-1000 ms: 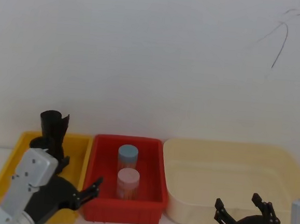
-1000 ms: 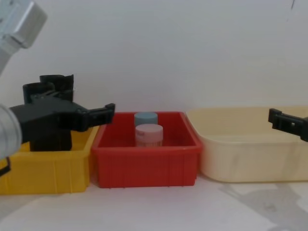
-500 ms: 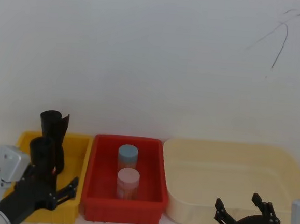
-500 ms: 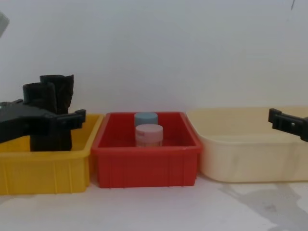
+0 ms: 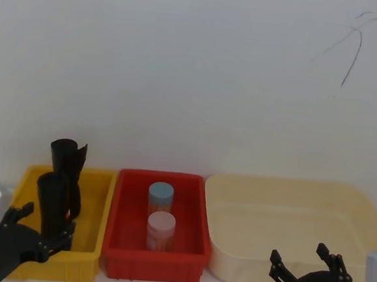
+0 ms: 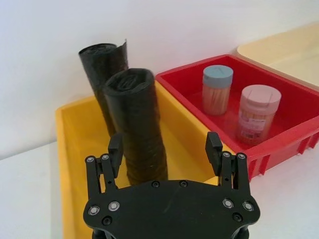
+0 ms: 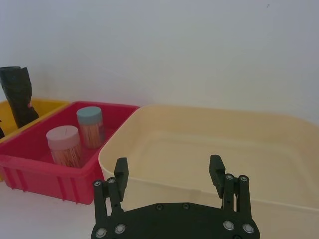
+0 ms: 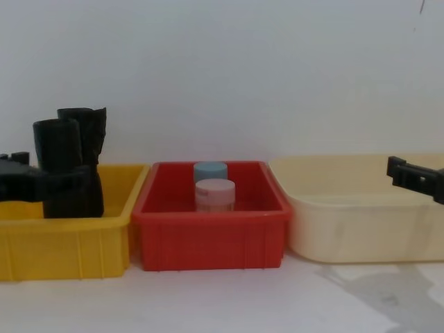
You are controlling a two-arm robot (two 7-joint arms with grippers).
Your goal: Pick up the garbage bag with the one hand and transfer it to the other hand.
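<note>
The garbage bag (image 5: 52, 199) is a black roll with a smooth top and a small red mark low on its side. It stands upright in the yellow bin (image 5: 74, 266), at the left. My left gripper (image 5: 45, 224) hovers open at the bin's front edge. In the left wrist view its fingers (image 6: 114, 149) flank the garbage bag (image 6: 137, 124) without touching it, and the gripper body hides the roll's base. My right gripper (image 5: 305, 271) stays open low at the right, in front of the cream bin (image 7: 209, 124).
A second black roll with a ragged flared top (image 5: 69, 160) stands just behind the garbage bag. The red bin (image 5: 152, 269) in the middle holds a blue-lidded jar (image 5: 161, 194) and a pink-lidded jar (image 5: 161, 227). A white wall closes off the back.
My left gripper has swung left and dropped lower, from the right part of the yellow bin to its front edge, now lined up on the garbage bag. The right gripper has not moved.
</note>
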